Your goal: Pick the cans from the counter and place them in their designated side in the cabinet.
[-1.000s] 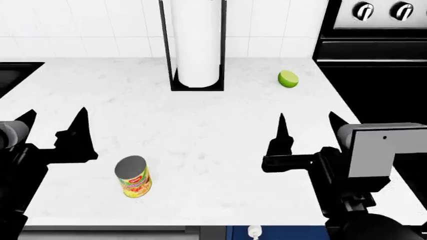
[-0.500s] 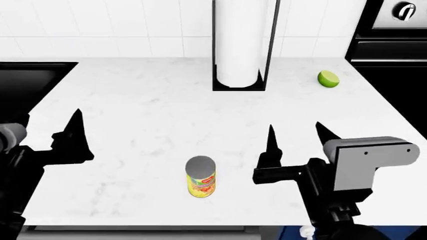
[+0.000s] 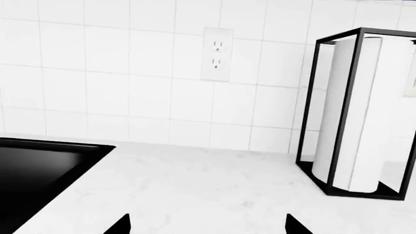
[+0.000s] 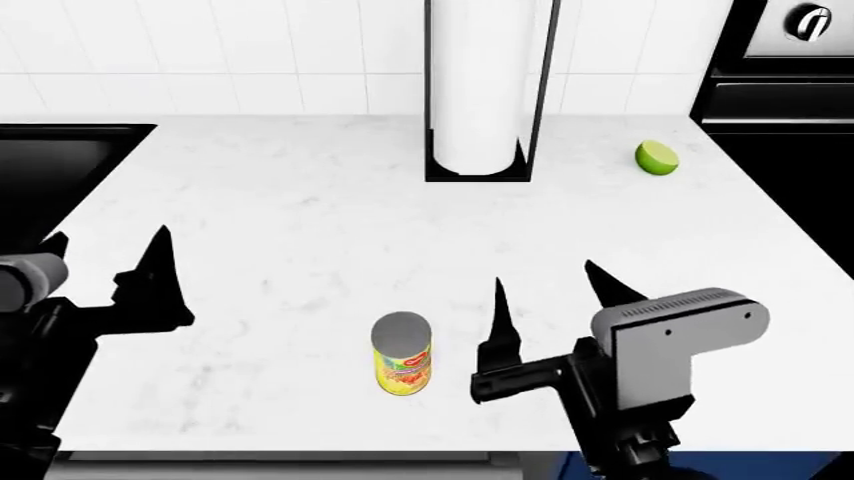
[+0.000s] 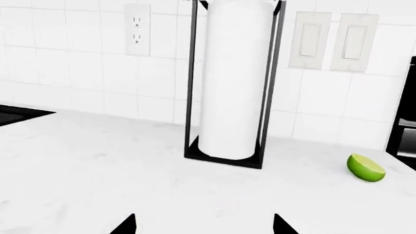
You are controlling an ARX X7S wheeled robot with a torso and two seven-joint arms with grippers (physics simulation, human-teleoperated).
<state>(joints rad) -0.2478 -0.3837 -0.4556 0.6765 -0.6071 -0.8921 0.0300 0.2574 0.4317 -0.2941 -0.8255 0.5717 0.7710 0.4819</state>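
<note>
Nearest us in the head view, the yellow-labelled can (image 4: 402, 356) stands upright on the counter (image 4: 307, 220), its long axis vertical and its grey lid facing up. It sits close to the counter's front edge, so a push toward us could tip it off.

We take the can as our landmark. The right gripper (image 4: 547, 300) hangs just to the can's right, spread wide and holding nothing, its two dark fingers pointing away from us. The left gripper (image 4: 114, 262) is well off to the can's left, also spread and empty. We judge the right arm the nearer one; it would need to shift toward the can and bracket it from the side.

Neither wrist view shows the can, so we cannot gauge the height gap well. We see only one can here.

Beyond the can the worktop is bare and roomy. Farther back stands a paper-towel holder (image 4: 489, 95), slightly right of the can. A lime (image 4: 657, 157) lies far right.
</note>
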